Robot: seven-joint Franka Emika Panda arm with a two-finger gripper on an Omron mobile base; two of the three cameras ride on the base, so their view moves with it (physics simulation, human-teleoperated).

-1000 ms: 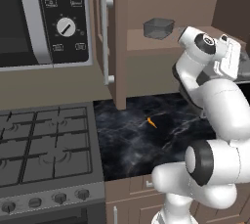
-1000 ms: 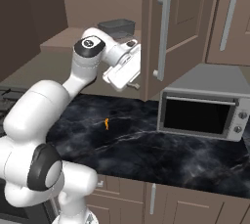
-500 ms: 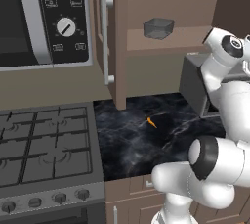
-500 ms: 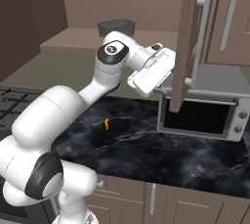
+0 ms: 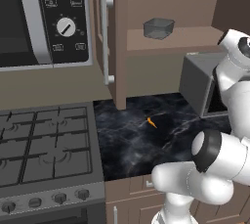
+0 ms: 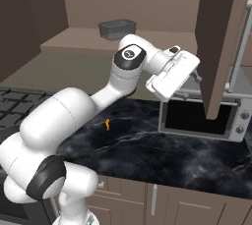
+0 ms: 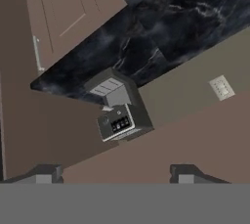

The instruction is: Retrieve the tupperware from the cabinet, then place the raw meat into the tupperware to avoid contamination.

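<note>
Brown wood frames everything here: we see the cabinet (image 5: 146,32) with both doors swung open and its shelf bare but for one thing. We take the toaster oven (image 6: 202,116) on the black marble counter (image 6: 147,155) as our landmark.

The tupperware (image 6: 117,28), a translucent grey tub, sits upright on the cabinet shelf, up and well to the left of the toaster oven in the right base view. From the left base view the tupperware (image 5: 158,28) stands back from the shelf's front edge, above and left of the toaster oven (image 5: 200,88).

The gripper (image 6: 193,77) hangs just above the toaster oven's top left corner, close beside the edge of the open right cabinet door (image 6: 221,42). In the hand view we see its fingertips (image 7: 46,173) set well apart with nothing between them. The tupperware lies up and to the left of the gripper, well apart from it, on the far side of the arm's wrist.

The raw meat (image 6: 107,124), a tiny orange sliver, lies flat on the counter, left of the toaster oven and lower than the gripper, touching neither. In the left base view the raw meat (image 5: 152,122) rests on the marble just in front of the toaster oven's left side, between it and the stove (image 5: 44,149).
</note>
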